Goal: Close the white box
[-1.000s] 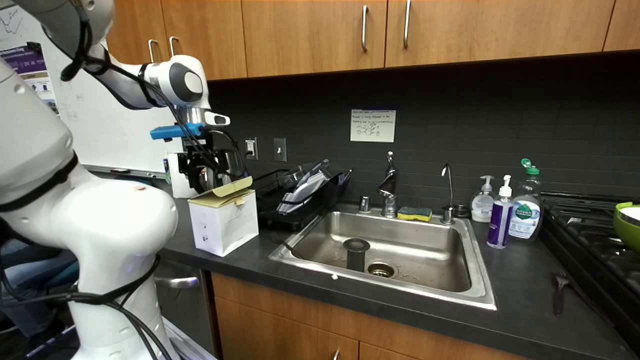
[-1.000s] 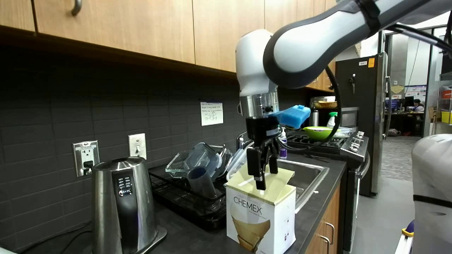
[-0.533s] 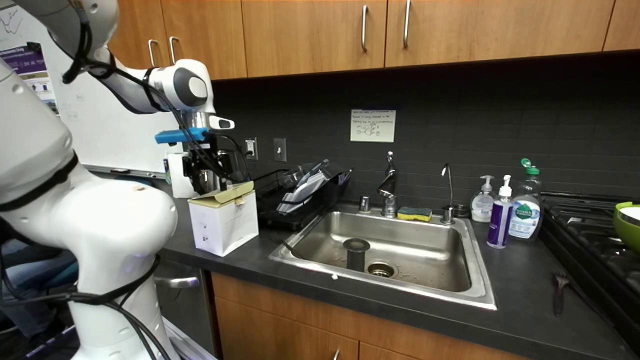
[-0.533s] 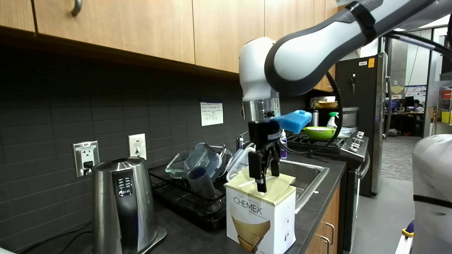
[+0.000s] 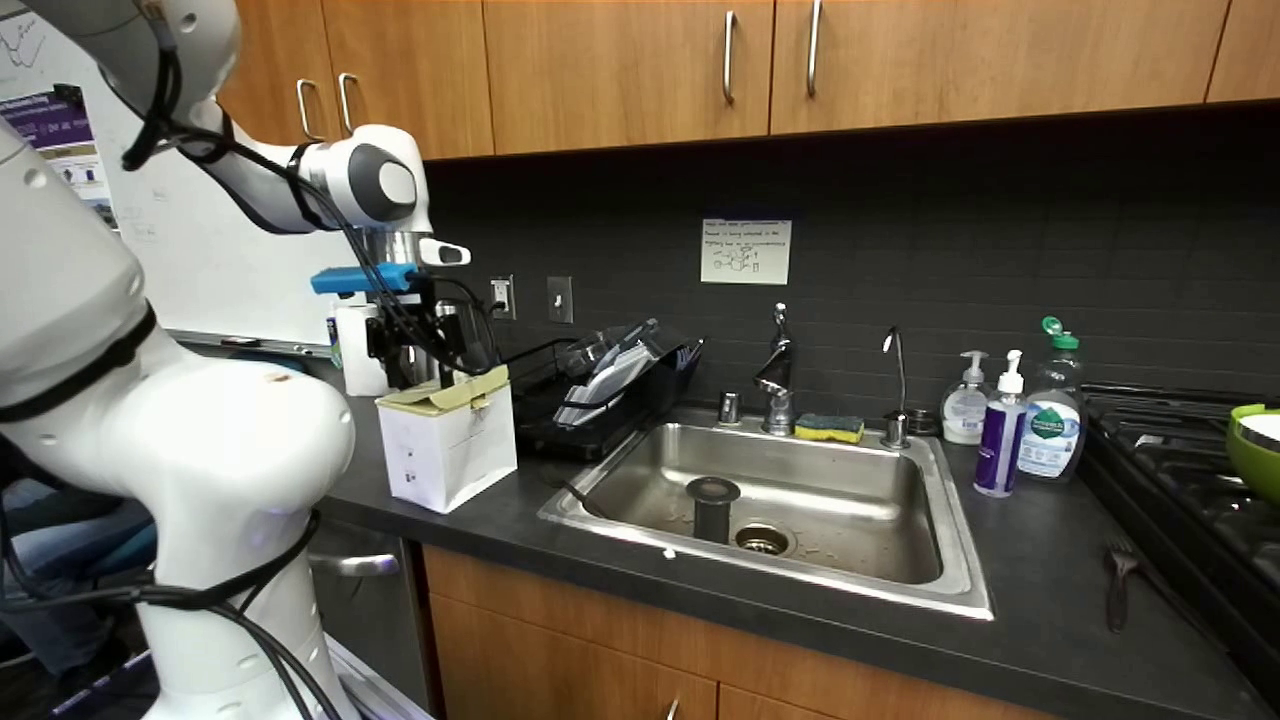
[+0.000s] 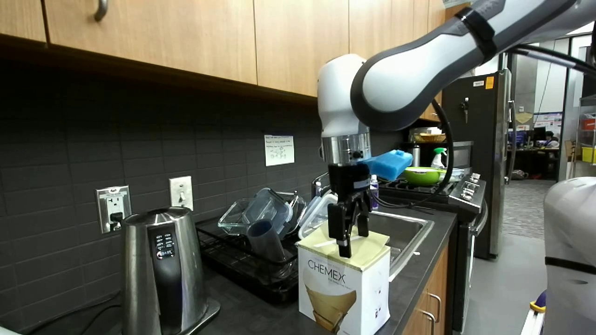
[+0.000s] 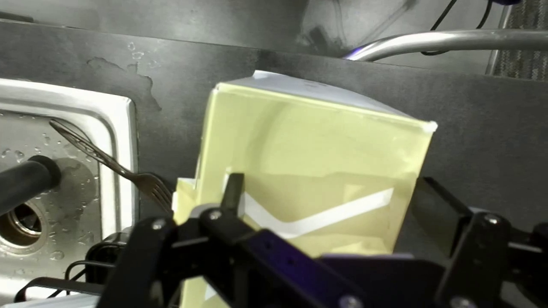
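The white box (image 5: 450, 455) stands upright on the dark counter beside the sink. In an exterior view its CHEMEX-printed side (image 6: 328, 291) shows. Its yellowish flap lid (image 6: 358, 251) lies over the top, its edge slightly raised in an exterior view (image 5: 475, 385). In the wrist view the yellowish lid (image 7: 321, 141) with a white strip fills the middle. My gripper (image 6: 354, 239) points down over the lid, fingers apart with nothing between them. In the wrist view my gripper (image 7: 332, 186) has one finger over the lid and one past the box's edge. Whether a fingertip touches the lid is unclear.
A black dish rack (image 6: 233, 267) with glass containers stands beside the box. A steel kettle (image 6: 170, 274) stands on the counter. The sink (image 5: 965, 560) lies on the box's other side, with a fork (image 7: 150, 184) at its corner. Cabinets (image 5: 630, 70) hang above.
My gripper has moved down, and slightly toward the sink, over the box top. The lid flap's raised edge sits lower than before. The box has stayed in place.
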`<state>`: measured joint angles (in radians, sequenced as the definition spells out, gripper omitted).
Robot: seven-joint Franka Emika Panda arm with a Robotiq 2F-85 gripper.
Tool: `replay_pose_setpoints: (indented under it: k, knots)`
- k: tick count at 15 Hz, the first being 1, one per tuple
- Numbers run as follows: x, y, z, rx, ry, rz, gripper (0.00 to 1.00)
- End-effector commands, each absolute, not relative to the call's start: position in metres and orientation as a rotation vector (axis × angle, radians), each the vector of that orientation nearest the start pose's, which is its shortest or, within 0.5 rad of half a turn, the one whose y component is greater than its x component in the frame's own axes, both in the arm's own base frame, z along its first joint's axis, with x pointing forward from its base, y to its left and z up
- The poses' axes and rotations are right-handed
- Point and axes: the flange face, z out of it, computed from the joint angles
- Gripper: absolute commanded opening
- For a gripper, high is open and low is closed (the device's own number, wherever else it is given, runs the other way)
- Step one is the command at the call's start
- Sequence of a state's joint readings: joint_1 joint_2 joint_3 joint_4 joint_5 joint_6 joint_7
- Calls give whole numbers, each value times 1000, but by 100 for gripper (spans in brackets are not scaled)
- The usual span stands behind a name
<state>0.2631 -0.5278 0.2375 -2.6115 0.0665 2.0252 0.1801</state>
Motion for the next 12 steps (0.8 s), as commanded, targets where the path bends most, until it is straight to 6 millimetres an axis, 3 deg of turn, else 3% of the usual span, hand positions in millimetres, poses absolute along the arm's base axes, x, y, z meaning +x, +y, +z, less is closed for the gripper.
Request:
replay_pose_setpoints:
  k: [1, 12]
  knots:
    - [321, 174, 405, -3163, -395, 72, 100]
    - [321, 163, 404, -3180, -360, 61, 100]
